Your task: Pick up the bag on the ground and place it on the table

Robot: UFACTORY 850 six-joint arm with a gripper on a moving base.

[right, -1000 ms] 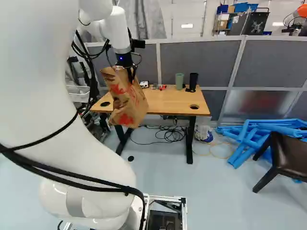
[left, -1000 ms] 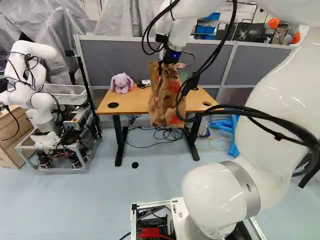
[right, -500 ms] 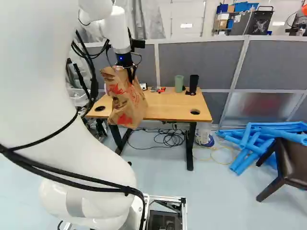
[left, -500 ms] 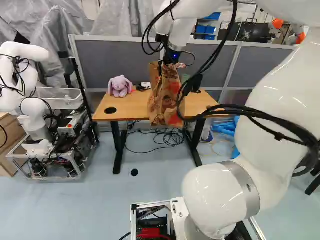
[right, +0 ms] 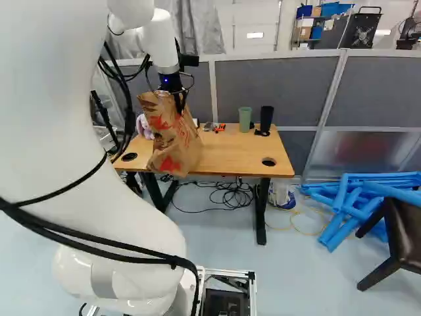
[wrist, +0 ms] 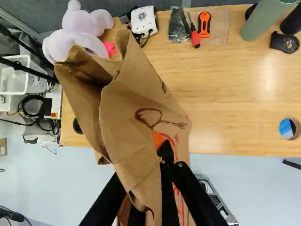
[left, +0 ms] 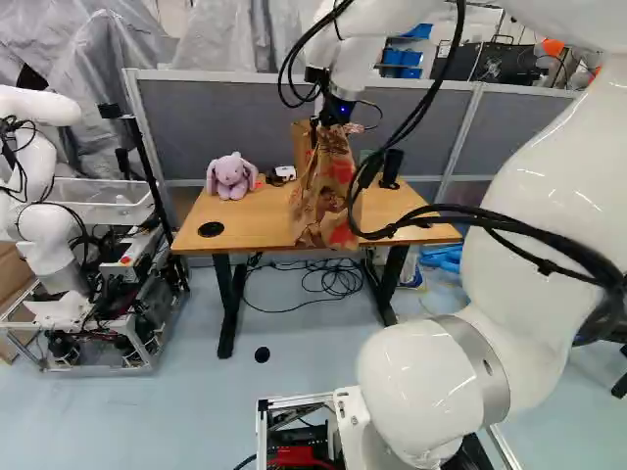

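My gripper [right: 180,100] points downward, shut on the upper part of the brown paper bag [right: 174,141]. The bag hangs upright from it, overlapping the front edge of the wooden table [right: 230,150] in both base views; whether it touches the table I cannot tell. Seen from the wrist, the gripper [wrist: 166,153] pinches a fold of the bag [wrist: 136,101], whose open mouth gapes on one side. Its black fingers are partly covered by paper, with a bit of orange pad showing.
On the table are a purple plush rabbit [left: 232,175], a green cup [right: 245,119], a black cup [right: 266,118], a white device [wrist: 145,21], small tools and a tape roll [wrist: 289,128]. Another robot [left: 49,235] stands left; blue tubes [right: 355,204] and a dark chair [right: 395,243] are right.
The base has moved closer to the table and turned slightly. Table and surroundings look nearer, while arm and held bag keep their place against the joint.
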